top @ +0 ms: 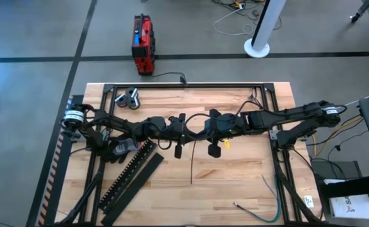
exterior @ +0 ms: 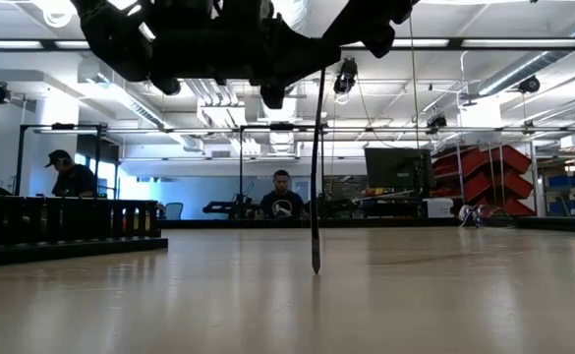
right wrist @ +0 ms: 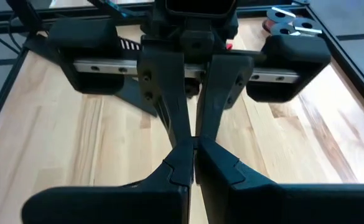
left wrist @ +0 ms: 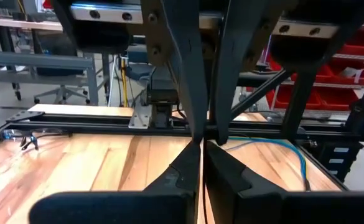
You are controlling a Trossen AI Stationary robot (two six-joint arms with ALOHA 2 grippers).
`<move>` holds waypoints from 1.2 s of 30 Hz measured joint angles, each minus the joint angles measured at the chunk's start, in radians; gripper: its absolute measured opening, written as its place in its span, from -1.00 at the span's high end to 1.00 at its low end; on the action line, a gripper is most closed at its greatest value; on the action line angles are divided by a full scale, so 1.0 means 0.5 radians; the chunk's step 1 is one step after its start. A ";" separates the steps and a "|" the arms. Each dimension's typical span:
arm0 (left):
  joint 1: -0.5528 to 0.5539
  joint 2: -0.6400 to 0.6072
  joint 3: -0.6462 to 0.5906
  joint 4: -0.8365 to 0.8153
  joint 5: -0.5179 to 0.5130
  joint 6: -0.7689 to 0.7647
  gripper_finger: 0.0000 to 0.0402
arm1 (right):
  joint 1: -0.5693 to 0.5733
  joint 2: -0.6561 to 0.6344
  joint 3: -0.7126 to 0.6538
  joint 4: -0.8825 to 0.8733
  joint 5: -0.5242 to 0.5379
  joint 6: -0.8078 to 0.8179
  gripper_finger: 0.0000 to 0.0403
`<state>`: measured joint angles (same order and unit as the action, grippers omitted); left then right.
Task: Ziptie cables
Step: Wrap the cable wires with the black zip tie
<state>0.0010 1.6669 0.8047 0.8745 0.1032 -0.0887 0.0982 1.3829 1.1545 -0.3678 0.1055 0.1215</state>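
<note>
At the centre of the pale wooden counter [top: 234, 183], the left tool [top: 183, 126] and right tool [top: 204, 128] meet tip to tip, both pinching one thin dark grey cable [top: 193, 161] that hangs down to the counter; no writing is legible.

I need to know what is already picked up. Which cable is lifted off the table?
The dark cable, hanging between both grippers. The blue-green cables lie flat near the right front corner.
</note>
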 joint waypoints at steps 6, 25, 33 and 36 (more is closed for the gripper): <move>0.000 0.000 -0.002 -0.018 0.001 0.001 1.00 | 0.000 0.002 -0.001 -0.002 0.000 0.002 0.99; -0.009 0.000 -0.010 0.013 -0.104 0.004 1.00 | 0.000 0.011 -0.001 -0.002 0.001 0.003 0.99; -0.008 0.001 -0.012 0.010 -0.104 0.040 1.00 | 0.000 0.011 -0.001 -0.049 0.060 0.039 0.99; -0.008 0.001 -0.019 0.012 -0.102 0.050 1.00 | 0.000 0.010 -0.001 -0.063 0.060 0.046 0.99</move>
<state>-0.0030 1.6672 0.7952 0.8806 0.0520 -0.0638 0.0982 1.3880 1.1542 -0.3996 0.1352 0.1447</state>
